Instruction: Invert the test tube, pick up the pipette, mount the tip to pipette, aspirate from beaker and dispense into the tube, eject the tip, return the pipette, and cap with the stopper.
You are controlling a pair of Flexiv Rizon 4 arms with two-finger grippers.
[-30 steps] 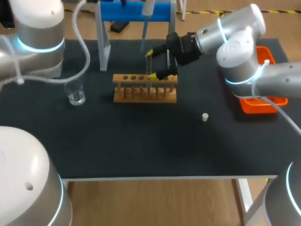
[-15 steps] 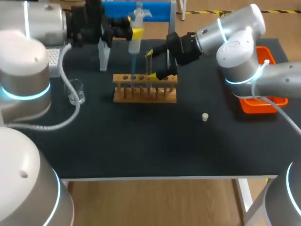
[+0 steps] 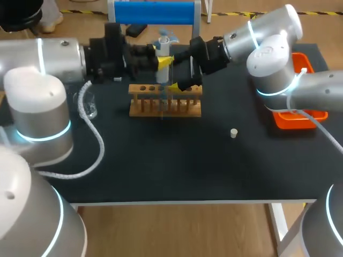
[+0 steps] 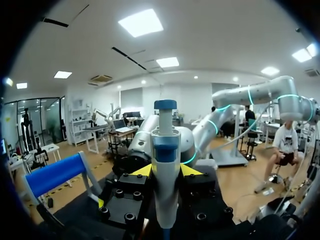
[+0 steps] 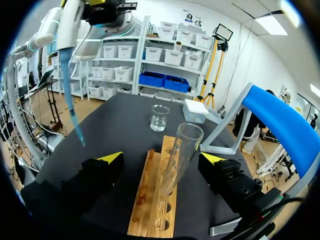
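- The left pincer [image 4: 165, 171] is clamped on the body of the pipette [image 4: 165, 165], a yellow tip on each side of it. It holds the pipette upright above the wooden rack [image 3: 166, 105], with the blue tip pointing down.
- The right pincer [image 5: 161, 158] is spread wide. Its fingers stand on either side of the glass tube [image 5: 179, 147], apart from it.
- The tube stands mouth up in the rack, near the table's [image 3: 161, 166] far edge.
- The beaker [image 5: 160, 118] sits left of the rack, toward the left edge.
- The stopper [image 3: 233, 133] lies toward the right edge, near an orange tray [image 3: 300, 121].

Orange tray [image 3: 296, 122] on black table [image 3: 171, 166]
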